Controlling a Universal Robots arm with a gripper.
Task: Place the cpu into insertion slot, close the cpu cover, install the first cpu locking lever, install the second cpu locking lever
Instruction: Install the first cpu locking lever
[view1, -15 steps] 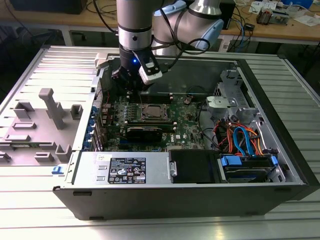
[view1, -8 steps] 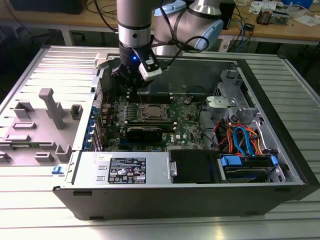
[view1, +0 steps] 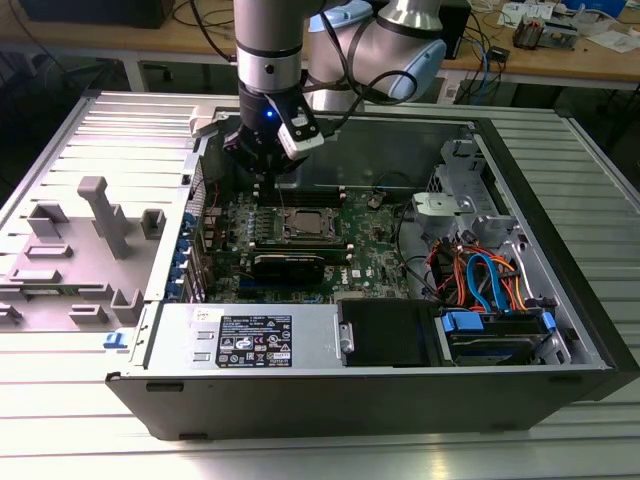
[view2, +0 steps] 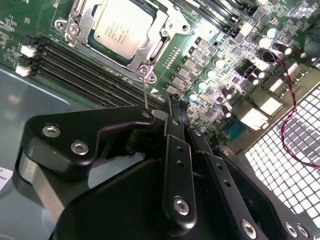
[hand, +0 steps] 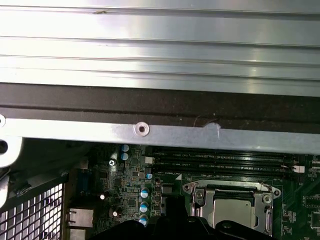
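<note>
One open computer case (view1: 380, 400) lies on its side on the ribbed metal bench (view1: 590, 180). Nearest in the exterior view sit the labelled power supply (view1: 250, 340) and, toward that view's right, a drive bay with blue and orange cables (view1: 485, 285). Behind them lies the green motherboard (view1: 375, 250). The cpu (view1: 308, 226) is seated there in the insertion slot (view2: 144, 70), and the cpu cover (view2: 159, 45) lies flat around its silvery top. Just beyond, the gripper (view1: 268, 178) hangs low over the board's far edge, beside the slot; it is shut, with nothing held. In the second wrist view a thin lever rod (view2: 145, 95) stands up from the slot's corner toward the gripper. Farthest back runs a wooden bench (view1: 560, 60).
</note>
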